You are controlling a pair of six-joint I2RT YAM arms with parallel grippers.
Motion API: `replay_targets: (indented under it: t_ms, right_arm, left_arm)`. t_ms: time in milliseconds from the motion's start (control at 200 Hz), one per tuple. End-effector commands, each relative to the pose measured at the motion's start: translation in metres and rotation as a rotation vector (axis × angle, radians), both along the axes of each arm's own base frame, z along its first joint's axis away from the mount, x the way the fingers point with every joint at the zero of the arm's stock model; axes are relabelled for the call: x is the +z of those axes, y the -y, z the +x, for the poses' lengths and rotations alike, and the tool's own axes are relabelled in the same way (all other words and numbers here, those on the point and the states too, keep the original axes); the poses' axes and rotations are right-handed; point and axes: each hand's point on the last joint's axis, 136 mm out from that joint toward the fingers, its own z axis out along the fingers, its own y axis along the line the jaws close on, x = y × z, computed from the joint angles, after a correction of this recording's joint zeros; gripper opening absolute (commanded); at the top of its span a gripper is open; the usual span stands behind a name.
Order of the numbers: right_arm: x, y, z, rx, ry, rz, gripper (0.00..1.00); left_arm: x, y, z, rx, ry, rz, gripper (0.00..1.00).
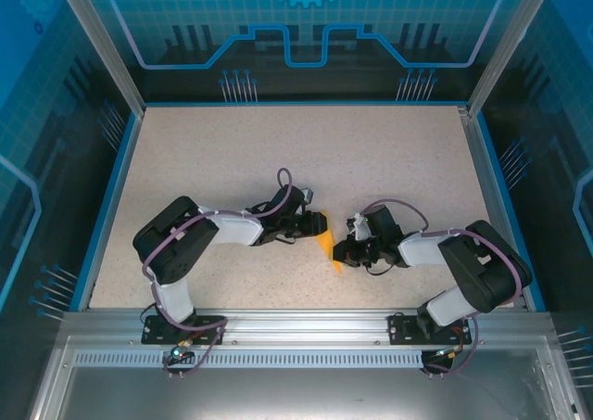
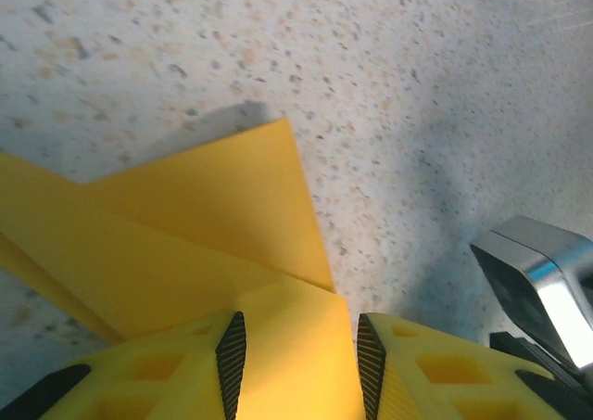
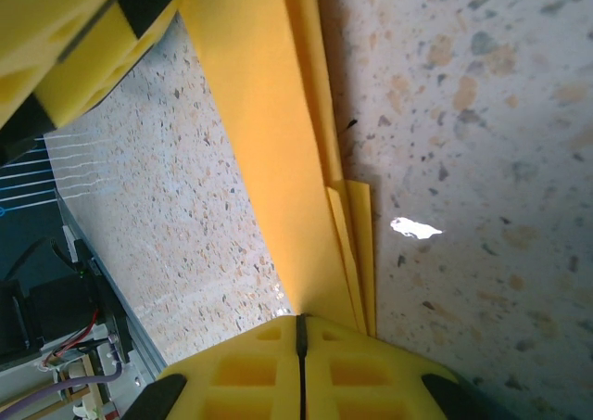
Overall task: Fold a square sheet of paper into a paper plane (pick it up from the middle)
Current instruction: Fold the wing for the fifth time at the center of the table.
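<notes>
The paper [image 1: 324, 244] is folded into layered, angled flaps and lies near the front middle of the speckled surface [image 1: 371, 160], between the two claws. From the left wrist, the paper [image 2: 185, 244] shows one pointed flap over a wider layer, casting a shadow on the surface behind it. From the right wrist, the paper [image 3: 269, 142] runs as a long strip with several thin edges stacked along its right side.

The left claw [image 1: 313, 225] sits at the paper's far left end. Its fingers [image 2: 232, 350] stand part way apart, with paper filling the gap between them and not pinched. The right claw [image 1: 347, 251] meets the paper's near tip. Its jaws are pressed together in the right wrist view [image 3: 299, 337], and the stacked edges run down into them, so it seems to have the paper clamped. One yellow finger of the left claw [image 3: 56, 49] shows at the top left there, on the strip's far end
</notes>
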Motion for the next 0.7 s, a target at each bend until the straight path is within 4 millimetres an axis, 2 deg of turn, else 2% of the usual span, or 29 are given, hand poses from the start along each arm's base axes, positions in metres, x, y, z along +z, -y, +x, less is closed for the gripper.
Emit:
replay_targets:
  t_ms: [0,445,695]
  right_arm:
    - [-0.046,0.034,-0.032,-0.02,-0.134,-0.208,0.07]
    - [-0.044,0.037,-0.037,-0.005,-0.131,-0.217,0.06]
    - [-0.041,0.037,-0.038,-0.001,-0.122,-0.213,0.06]
  left_arm:
    - [-0.004,-0.002,0.008,0.02,0.003,-0.002,0.41]
    - [-0.019,-0.017,0.017,0.026,-0.014,0.048,0.41]
    - [-0.028,-0.033,0.025,0.05,-0.036,0.069,0.41]
